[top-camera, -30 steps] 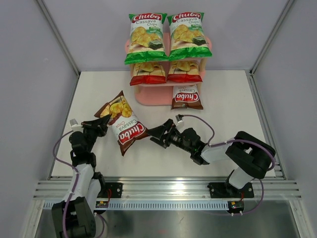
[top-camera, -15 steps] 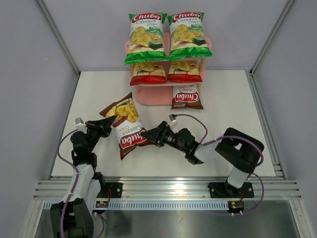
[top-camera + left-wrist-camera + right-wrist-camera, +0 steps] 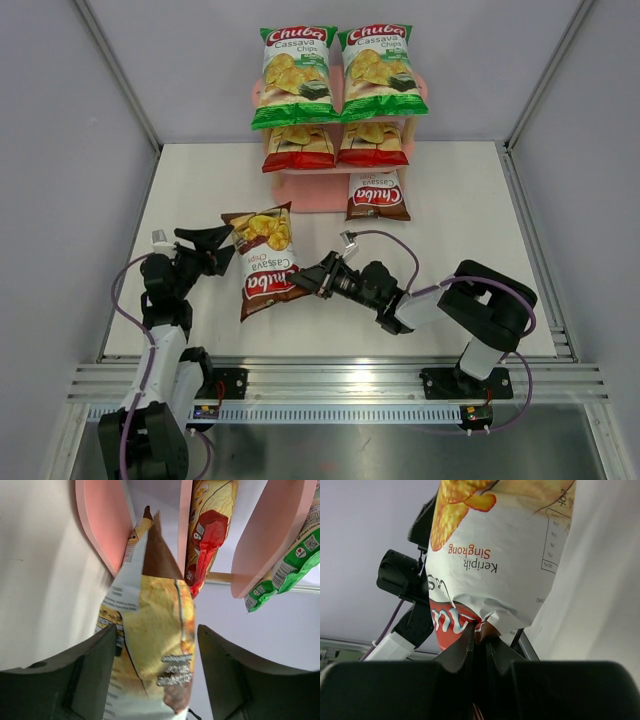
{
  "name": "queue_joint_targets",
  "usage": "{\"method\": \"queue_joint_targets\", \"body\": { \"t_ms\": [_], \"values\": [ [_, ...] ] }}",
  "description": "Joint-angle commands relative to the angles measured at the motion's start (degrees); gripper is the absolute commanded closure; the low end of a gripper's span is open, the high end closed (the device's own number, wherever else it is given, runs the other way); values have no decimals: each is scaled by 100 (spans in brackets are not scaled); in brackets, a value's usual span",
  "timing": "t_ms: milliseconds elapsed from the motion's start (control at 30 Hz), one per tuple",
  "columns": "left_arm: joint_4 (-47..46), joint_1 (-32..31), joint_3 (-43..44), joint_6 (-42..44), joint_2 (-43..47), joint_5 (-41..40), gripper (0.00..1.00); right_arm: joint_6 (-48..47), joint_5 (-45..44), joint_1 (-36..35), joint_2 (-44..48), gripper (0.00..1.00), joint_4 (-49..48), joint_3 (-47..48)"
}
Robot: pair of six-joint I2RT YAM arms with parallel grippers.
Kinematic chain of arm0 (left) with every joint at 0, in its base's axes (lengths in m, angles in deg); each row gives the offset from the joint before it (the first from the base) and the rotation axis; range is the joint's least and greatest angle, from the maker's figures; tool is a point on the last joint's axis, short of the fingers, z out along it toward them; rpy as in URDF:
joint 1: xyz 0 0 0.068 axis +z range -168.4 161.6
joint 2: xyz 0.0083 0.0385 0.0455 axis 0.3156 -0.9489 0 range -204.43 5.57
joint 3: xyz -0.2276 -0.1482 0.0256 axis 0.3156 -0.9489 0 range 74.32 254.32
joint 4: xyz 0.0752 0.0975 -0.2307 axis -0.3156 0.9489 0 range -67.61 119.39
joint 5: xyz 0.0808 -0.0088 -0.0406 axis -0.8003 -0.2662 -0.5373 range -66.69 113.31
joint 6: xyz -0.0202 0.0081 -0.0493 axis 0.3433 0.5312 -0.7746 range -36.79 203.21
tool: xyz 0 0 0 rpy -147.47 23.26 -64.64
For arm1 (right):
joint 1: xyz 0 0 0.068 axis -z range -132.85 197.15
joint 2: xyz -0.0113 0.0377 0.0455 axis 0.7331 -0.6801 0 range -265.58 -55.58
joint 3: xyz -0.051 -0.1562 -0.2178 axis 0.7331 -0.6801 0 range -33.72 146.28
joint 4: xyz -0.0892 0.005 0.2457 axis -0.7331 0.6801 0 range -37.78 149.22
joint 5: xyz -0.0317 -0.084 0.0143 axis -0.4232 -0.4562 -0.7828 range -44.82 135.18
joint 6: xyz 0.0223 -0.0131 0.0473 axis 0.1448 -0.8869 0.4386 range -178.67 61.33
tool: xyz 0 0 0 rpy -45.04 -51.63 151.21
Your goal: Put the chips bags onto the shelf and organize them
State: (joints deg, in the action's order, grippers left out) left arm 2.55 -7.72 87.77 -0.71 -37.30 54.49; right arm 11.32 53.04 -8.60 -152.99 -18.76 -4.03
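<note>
On my feed the sixth bag, the dark brown bag [image 3: 265,262], hangs between the two arms out in front of the shelf [image 3: 310,196], over the white tabletop [image 3: 450,250]; I cannot tell whether it touches the surface. The right gripper [image 3: 303,283] has its jaws pinched tight on the crimped seam by the red logo, and its wrist camera shows that seam clamped between them. The left gripper [image 3: 224,249] sits at the opposite, chip-picture end with its jaws spread wide, and from its wrist camera the bag stands in the gap between them, pointing toward the shelf's lower boards. On the bag's front I read "Chuba Cassava Chips", and on its pale back, upside down in the right wrist view, "Keripik Singkong". The shelf already carries five bags with the same Chuba logo. Two green bags [image 3: 295,75] lie side by side on the top board, two red bags [image 3: 298,147] on the middle one, and another brown bag [image 3: 378,195] on the right half of the bottom board.
</note>
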Motion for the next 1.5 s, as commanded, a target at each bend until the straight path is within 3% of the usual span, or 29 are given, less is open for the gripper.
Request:
{"method": "queue_joint_targets", "body": {
  "t_ms": [0, 100, 233, 500, 867, 1467],
  "values": [
    [313, -39, 421, 507, 68, 240, 24, -250, -47, -42, 161, 89, -627, -7],
    [848, -31, 553, 824, 103, 117, 8, -294, -144, -33, 143, 89, -742, -77],
    [1411, 22, 676, 1341, 112, 20, 2, -495, -249, 28, 169, 89, -742, -192],
    [2281, 277, 1027, 2134, 165, -7, 1, -803, 127, 748, 160, 96, -716, -114],
    [2678, 813, 1274, 2705, 183, 529, 1, -1120, 585, 1381, 108, 97, -478, 230],
    [3899, 883, 2354, 4260, 7, 1048, 1, -1357, 612, 2129, -375, 97, -276, 854]
  ]
}}
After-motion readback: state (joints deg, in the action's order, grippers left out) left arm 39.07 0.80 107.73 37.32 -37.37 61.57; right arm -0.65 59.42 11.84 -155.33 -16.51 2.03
